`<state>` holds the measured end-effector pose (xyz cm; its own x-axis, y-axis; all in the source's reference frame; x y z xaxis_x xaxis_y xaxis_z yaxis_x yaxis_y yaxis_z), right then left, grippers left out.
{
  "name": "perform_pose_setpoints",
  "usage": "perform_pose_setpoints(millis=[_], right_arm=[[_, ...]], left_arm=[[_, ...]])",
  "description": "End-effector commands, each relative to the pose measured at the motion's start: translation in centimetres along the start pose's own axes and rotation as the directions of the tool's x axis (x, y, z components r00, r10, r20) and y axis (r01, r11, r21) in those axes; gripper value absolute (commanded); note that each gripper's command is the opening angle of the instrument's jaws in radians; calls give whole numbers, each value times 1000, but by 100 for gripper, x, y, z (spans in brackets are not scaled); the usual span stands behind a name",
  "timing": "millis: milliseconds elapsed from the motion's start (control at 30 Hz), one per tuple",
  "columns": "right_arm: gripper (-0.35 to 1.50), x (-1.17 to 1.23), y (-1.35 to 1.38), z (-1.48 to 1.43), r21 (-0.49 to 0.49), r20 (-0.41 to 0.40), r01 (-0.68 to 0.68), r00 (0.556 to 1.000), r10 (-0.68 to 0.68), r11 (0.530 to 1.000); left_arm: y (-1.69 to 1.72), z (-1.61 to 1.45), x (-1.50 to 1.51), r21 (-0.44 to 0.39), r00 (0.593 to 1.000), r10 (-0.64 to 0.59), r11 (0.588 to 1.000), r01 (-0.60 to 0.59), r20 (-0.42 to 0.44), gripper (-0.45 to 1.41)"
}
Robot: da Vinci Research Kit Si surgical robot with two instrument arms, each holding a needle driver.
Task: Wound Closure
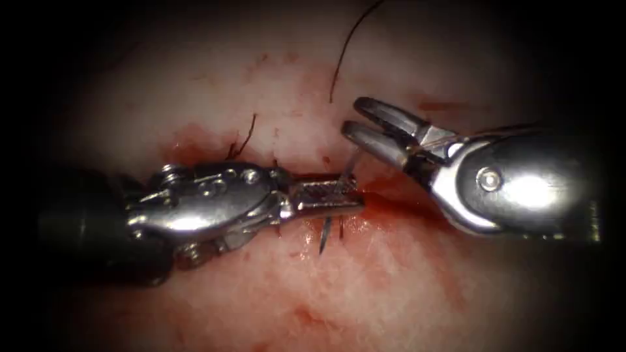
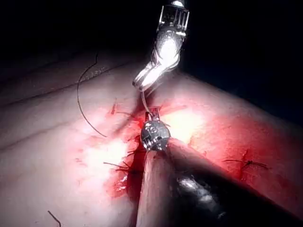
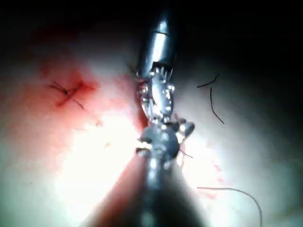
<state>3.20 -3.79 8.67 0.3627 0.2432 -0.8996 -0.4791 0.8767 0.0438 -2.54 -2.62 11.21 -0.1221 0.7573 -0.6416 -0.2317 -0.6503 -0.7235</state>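
Glossy metal grippers (image 1: pixel 355 195); wet, glistening tissue (image 1: pixel 404 287).

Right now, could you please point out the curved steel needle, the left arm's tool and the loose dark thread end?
Curved steel needle (image 1: pixel 324 240): endoscope view, tip below the jaws.
Left arm's tool (image 1: pixel 326 194): endoscope view, jaws.
Loose dark thread end (image 1: pixel 345 49): endoscope view, mid-strand.

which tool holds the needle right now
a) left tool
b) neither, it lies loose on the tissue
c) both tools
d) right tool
a) the left tool has its jaws shut on the needle, whose point sticks out below them over the tissue, while the right tool has open jaws next to the needle's other end, holding nothing.
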Motion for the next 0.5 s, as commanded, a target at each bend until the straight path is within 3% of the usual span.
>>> perform_pose_setpoints(millis=[33, 300, 433, 467, 500], right_arm=[[-35, 0, -5, 8, 6, -8, -1, 1000, 1, 1000], [-33, 4, 0, 8, 71, -57, -6, 998, 10, 997], [54, 3, 4, 5, 73, -70, -7, 997, 12, 997], [86, 2, 4, 5, 67, -80, -9, 997, 14, 998], [99, 2, 5, 6, 64, -87, -22, 996, 27, 998]], left_arm=[[-1, 5, -4, -1, 1000, 0, 1000, 0, 1, -45], [-1, 4, -10, -60, 997, -70, 996, 71, 11, -45], [-1, 5, -10, -104, 994, -110, 989, 109, -10, -45], [-1, 5, -10, -115, 992, -122, 986, 119, -18, -45], [-1, 5, -10, -124, 992, -127, 985, 123, -21, -45]])
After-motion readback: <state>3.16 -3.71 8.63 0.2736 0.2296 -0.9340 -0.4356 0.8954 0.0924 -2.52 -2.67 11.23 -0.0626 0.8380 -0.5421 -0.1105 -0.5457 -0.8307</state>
